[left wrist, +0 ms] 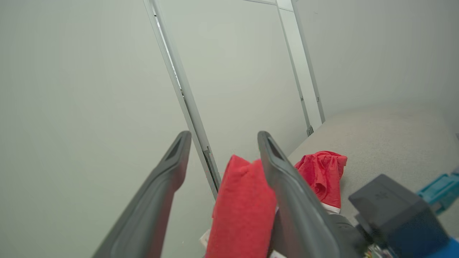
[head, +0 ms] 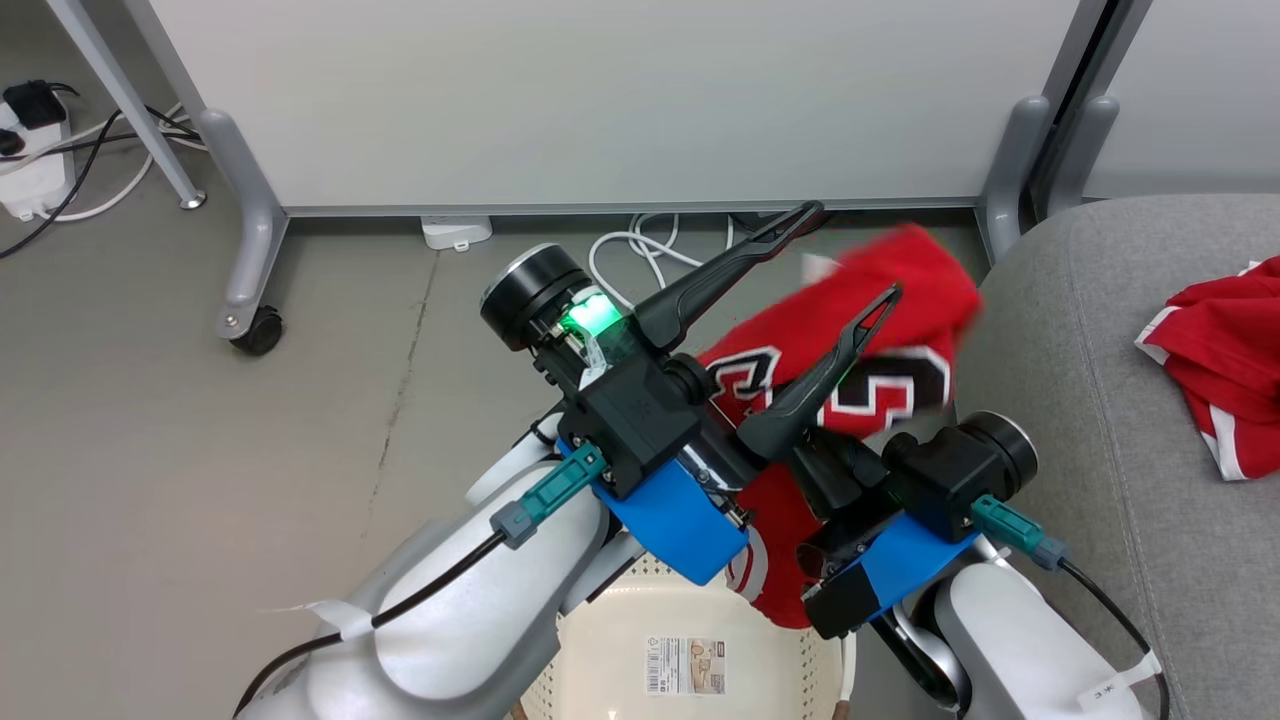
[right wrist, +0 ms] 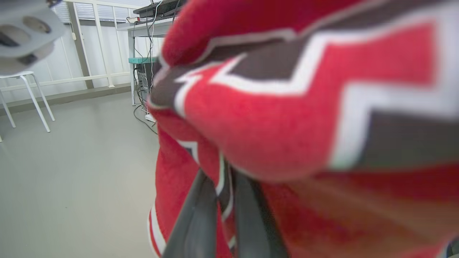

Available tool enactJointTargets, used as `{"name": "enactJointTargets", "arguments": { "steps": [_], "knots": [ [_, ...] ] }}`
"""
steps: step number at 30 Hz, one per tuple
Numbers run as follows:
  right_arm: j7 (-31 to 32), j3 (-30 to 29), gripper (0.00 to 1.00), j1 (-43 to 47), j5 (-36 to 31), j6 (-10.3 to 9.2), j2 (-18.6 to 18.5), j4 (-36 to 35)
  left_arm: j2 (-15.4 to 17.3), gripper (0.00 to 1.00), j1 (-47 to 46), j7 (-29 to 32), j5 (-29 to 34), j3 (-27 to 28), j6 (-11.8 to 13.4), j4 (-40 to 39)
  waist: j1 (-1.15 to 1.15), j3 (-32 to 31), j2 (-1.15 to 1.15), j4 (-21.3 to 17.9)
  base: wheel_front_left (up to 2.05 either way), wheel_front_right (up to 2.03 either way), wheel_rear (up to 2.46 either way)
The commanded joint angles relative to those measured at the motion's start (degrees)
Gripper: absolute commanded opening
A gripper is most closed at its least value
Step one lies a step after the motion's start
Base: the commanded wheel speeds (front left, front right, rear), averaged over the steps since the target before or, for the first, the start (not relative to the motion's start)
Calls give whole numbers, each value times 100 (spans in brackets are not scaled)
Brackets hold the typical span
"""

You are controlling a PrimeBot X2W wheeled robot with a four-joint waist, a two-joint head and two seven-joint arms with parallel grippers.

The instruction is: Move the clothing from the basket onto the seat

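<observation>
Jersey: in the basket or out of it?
Out: the jersey hangs from the shut right pincer above the basket, whose visible floor is bare. Hem touching rim: cannot tell.

Head cam: high up, looks steeply down; basket (head: 610, 625) bottom centre, seat (head: 1090, 400) at right edge. L wrist cam: faces partition (left wrist: 233, 71) at mid-range, seat lower right. R wrist cam: v. close to jersey (right wrist: 272, 118), floor (right wrist: 71, 161) at left. All 3 share jersey; head + L wrist share seat, partition.
</observation>
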Motion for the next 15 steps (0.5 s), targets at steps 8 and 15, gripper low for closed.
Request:
{"name": "enactJointTargets", "arguments": {
  "steps": [8, 15],
  "knots": [
    [-3, -133, 0, 26, 37, 1, -29, -81, 15, 100, 67, -25, 91, 94, 52, 55, 0, 112, 0, -120, 0, 0, 0],
    [-3, -301, 0, 110, -36, 1, 8, -169, 51, 100, 84, -25, 116, 54, 53, 84, 0, 272, 0, -429, 0, 0, 0]
  ]
}}
